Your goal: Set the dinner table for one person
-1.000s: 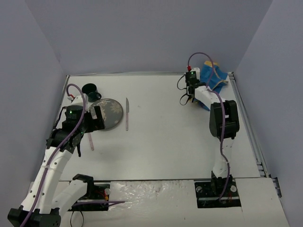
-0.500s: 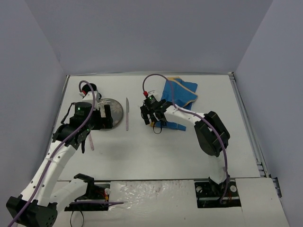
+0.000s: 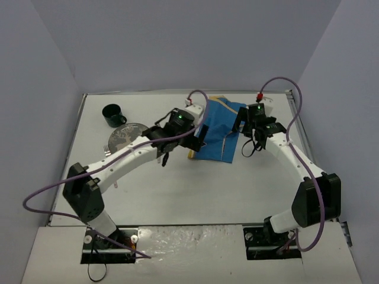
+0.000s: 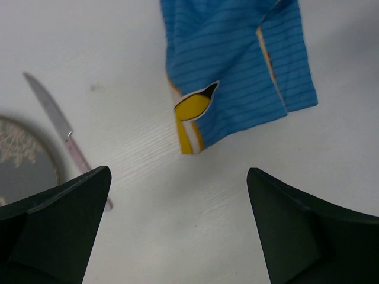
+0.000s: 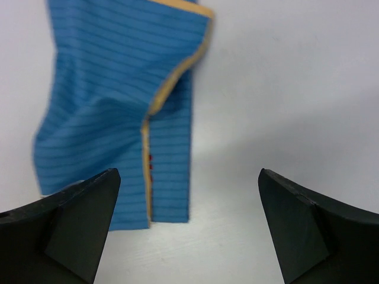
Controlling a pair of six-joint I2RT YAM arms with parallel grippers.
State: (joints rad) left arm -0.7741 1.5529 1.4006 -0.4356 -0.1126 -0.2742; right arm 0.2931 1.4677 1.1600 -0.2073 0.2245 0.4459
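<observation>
The white dinner table [image 3: 207, 189] carries a blue striped placemat [image 3: 216, 131] with yellow trim, lying partly folded at the back centre. My left gripper [image 3: 181, 148] hovers open over bare tabletop [image 4: 160, 231] just short of the placemat's yellow corner [image 4: 190, 124]. My right gripper [image 3: 250, 137] is open above the table [image 5: 284, 89], to the right of the placemat's near edge [image 5: 169, 201]. Neither gripper holds anything. In the wrist views both grippers [image 4: 177, 170] [image 5: 188, 171] have their fingers spread wide.
A grey patterned plate [image 3: 125, 137] lies at the left, with a dark cup [image 3: 112, 113] behind it. A pink-handled knife [image 4: 59, 136] lies beside the plate [image 4: 21, 163], under my left arm in the top view. Grey walls enclose the table.
The right gripper opened, let go of the placemat and drew back to the right. The placemat now lies spread at back centre. My left arm swung from the plate over to the placemat's left edge.
</observation>
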